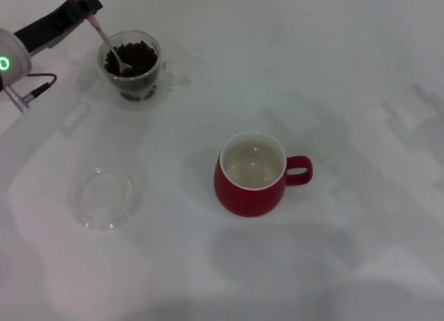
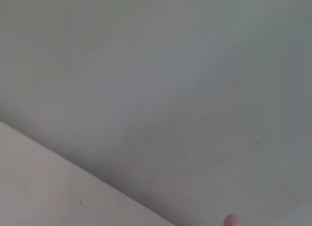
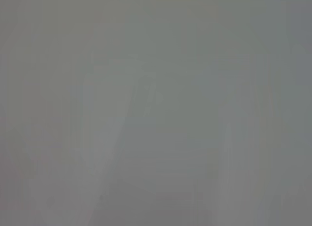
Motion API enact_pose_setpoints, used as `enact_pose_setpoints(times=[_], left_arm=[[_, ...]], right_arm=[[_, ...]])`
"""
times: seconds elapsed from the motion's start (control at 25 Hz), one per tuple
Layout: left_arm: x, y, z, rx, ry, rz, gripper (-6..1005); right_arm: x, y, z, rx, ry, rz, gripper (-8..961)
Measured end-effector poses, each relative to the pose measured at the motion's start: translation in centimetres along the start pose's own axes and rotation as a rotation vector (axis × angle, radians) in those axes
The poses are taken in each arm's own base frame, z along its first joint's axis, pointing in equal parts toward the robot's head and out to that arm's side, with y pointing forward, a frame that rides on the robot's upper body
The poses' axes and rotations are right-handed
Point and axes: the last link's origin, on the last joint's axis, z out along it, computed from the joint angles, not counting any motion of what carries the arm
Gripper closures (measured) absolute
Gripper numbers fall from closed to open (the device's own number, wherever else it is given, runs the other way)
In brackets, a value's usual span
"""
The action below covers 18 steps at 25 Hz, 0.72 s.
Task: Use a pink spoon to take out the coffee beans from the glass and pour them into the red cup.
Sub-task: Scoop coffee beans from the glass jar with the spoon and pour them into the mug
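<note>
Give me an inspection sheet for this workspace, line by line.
Surface: white table.
Job's things: pink spoon, bowl down among the coffee beans in the glass at far left; red cup near centre, no beans seen inside, handle to the right.
Clutter: clear saucer at near left.
Grippers: left pincer shut on the spoon's handle above the glass; right pincer not in view.
Cables: black lead by the left arm.
Surroundings: nothing seen.

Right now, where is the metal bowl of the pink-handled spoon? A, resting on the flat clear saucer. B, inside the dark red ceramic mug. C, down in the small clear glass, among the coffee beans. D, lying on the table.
C: the pink-handled spoon, held by the left gripper, dips into the dark coffee beans inside the small clear glass.
</note>
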Motion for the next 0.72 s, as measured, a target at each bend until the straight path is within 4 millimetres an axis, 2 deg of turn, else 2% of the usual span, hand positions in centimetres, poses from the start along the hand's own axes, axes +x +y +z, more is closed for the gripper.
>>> enact_pose_setpoints(times=[0.28,0.72], left_arm=[[-0.2,-0.5,-1.0,-0.023,0.013,-0.113,878],[0.4,-2.8,-4.9,-0.087,0.149,-0.301,878]], right_arm=[[0.0,0.0,0.0,0.002,0.003,0.0,293],[0.0,-0.1,0.0,-0.002,0.003,-0.001,293]])
